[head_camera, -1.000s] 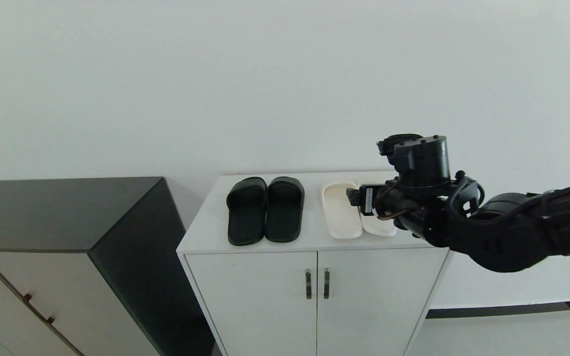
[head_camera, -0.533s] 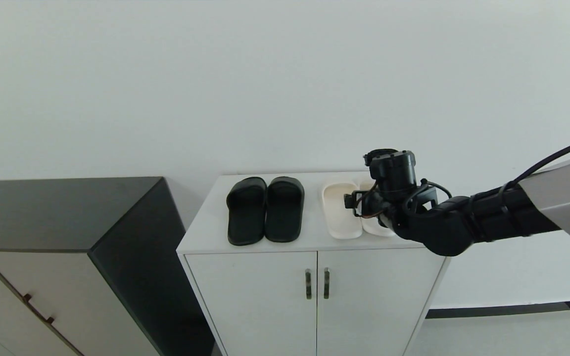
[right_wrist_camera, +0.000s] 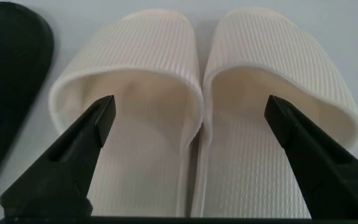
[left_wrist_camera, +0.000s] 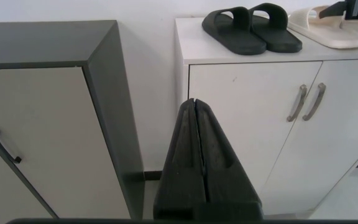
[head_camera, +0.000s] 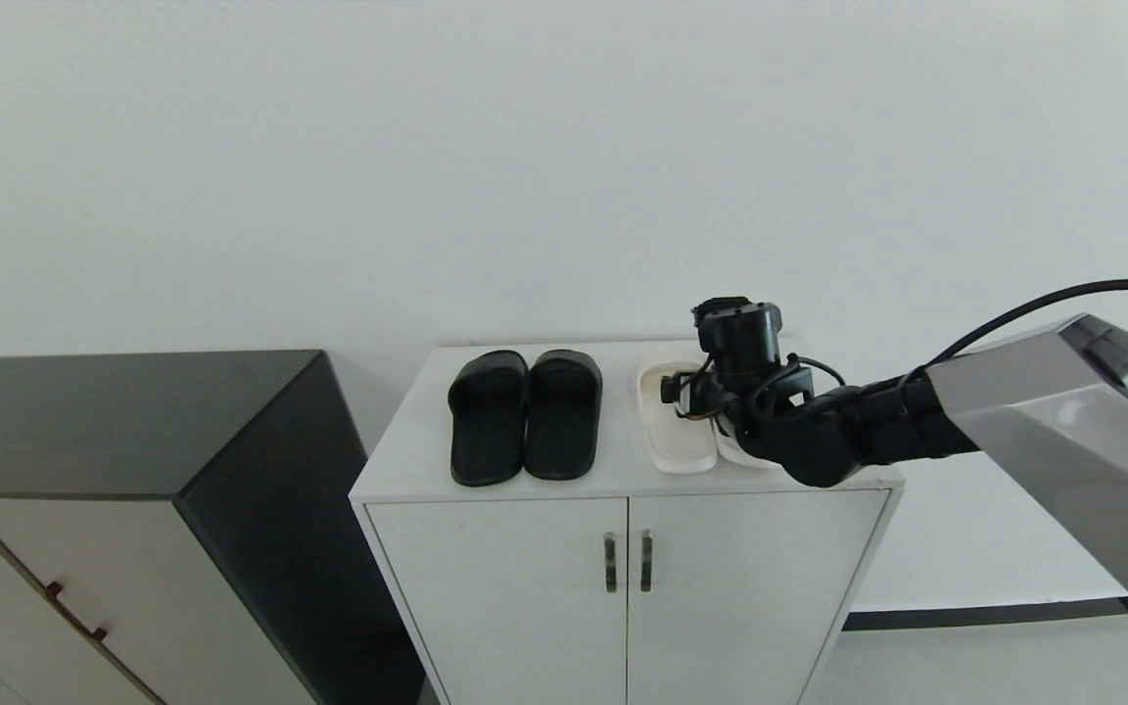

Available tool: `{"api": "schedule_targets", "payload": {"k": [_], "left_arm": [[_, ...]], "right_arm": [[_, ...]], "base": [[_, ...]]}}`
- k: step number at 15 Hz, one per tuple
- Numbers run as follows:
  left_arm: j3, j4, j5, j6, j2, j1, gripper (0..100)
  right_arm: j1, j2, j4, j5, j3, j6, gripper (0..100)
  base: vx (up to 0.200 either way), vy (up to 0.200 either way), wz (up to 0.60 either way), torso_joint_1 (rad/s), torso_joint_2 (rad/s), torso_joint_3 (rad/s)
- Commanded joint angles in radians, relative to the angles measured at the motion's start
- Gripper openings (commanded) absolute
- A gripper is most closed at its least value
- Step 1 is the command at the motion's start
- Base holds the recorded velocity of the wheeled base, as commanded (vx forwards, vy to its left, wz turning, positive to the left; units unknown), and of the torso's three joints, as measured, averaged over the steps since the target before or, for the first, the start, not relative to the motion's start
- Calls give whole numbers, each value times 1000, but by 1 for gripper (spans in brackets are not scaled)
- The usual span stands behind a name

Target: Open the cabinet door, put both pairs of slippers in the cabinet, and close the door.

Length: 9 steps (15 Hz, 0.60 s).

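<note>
Two pairs of slippers lie on top of the white cabinet [head_camera: 398,470]: a black pair [head_camera: 525,413] toward the left and a white pair [head_camera: 674,431] toward the right. Both cabinet doors [head_camera: 628,597] are closed, their handles [head_camera: 628,561] side by side in the middle. My right gripper [head_camera: 683,392] is open just above the white pair [right_wrist_camera: 201,124], one fingertip [right_wrist_camera: 101,115] over each slipper's footbed behind the straps. My left gripper [left_wrist_camera: 195,102] is shut on nothing, low in front of the cabinet [left_wrist_camera: 253,118], with the black pair [left_wrist_camera: 252,28] farther off.
A dark-topped sideboard [head_camera: 123,431] with pale drawers stands right next to the white cabinet on the left. A plain white wall rises behind both. There is open floor to the right of the cabinet [head_camera: 995,666].
My right arm has stretched forward and leftward over the cabinet top, bringing the open gripper down onto the white slippers. The slippers and doors have not moved.
</note>
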Motion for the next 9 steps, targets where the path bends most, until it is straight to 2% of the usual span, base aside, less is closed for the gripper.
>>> {"api": "schedule_targets", "payload": {"k": [1, 3, 4, 9], "left_arm": [[0, 0, 0, 0, 1, 0, 0], [0, 0, 0, 0, 1, 0, 0], [0, 0, 0, 0, 1, 0, 0], [0, 0, 0, 0, 1, 0, 0]], "right_arm": [[-16, 62, 5, 0, -52, -2, 100], [-30, 92, 6, 0, -95, -2, 100], [-37, 102, 6, 0, -118, -3, 0], [-34, 102, 2, -5, -138, -6, 0]], "base": [[0, 0, 0, 0, 0, 0], [0, 0, 0, 0, 0, 0], [0, 0, 0, 0, 0, 0], [0, 0, 0, 0, 0, 0]]}}
